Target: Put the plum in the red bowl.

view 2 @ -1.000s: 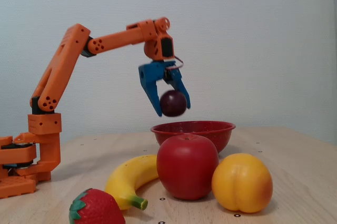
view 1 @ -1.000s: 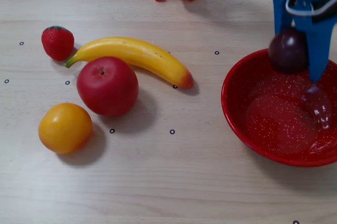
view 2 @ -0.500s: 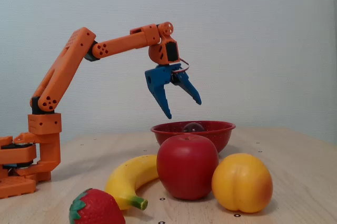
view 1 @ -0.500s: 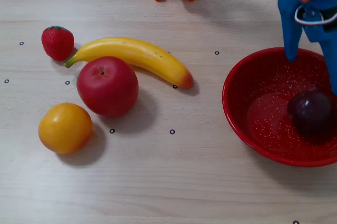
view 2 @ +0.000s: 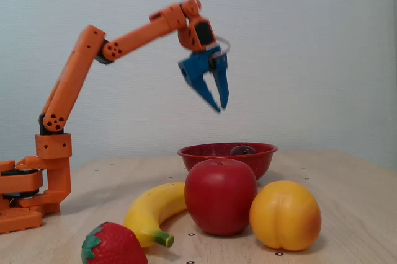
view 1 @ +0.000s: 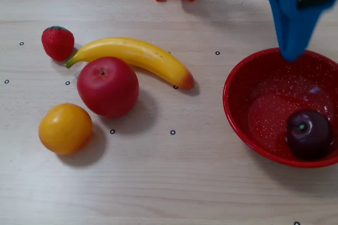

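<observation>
Resting inside the red bowl (view 1: pixel 248 85), near its front right wall in a fixed view, the plum (view 1: pixel 308 134), stem dot up. Hanging well above the bowl, the blue gripper (view 2: pixel 218 101), jaws slightly parted, holding nothing. Lying apart on the table (view 1: pixel 200 183): apple (view 1: pixel 108 86), banana (view 1: pixel 138 56), orange fruit (view 1: pixel 65 128), strawberry (view 1: pixel 57 42).

An orange plastic robot arm (view 2: pixel 80 75), at left in a fixed view, is built of boxy jointed segments dotted with small round holes, rising from a blocky orange base (view 2: pixel 22 199). Its gripper (view 2: pixel 218 101) has two tapered bright blue fingers (view 2: pixel 200 84) beside a dark motor block.
</observation>
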Controlling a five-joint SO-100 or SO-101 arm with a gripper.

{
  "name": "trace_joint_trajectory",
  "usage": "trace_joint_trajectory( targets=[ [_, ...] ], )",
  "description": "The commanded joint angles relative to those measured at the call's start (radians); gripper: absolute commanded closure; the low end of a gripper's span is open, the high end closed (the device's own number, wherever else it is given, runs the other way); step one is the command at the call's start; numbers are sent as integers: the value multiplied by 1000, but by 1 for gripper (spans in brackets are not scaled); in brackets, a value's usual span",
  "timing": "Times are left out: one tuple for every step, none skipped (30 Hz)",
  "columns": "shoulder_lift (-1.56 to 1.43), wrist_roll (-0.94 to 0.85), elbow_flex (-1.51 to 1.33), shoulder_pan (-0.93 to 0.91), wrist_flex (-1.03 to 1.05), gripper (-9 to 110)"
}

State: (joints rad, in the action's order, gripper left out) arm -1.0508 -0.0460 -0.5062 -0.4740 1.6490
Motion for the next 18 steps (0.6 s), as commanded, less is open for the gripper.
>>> trace_joint_trajectory(
  targets=[
    [-212,-28,-11,54,-44,101],
    [-250,-26,-44,71,-49,101],
    [-295,-21,-91,89,-60,101],
    [-337,-20,-140,107,-71,101],
    [-385,-18,-192,127,-81,101],
    [-434,-17,-256,147,-98,101],
    [-483,-15,-324,169,-115,101],
    [-534,-17,-394,192,-126,101],
    [-583,-14,-472,215,-140,101],
    [-634,-12,-549,239,-156,101],
    [-686,-6,-623,261,-176,101],
    [-741,0,-704,284,-199,101],
    [-795,5,-778,305,-221,101],
    [-853,8,-857,324,-239,101],
    [-911,14,-934,339,-249,101],
    [-968,20,-1005,353,-253,101],
    [-1029,28,-1078,364,-258,101],
    [-1086,32,-1146,373,-261,101]
  ],
)
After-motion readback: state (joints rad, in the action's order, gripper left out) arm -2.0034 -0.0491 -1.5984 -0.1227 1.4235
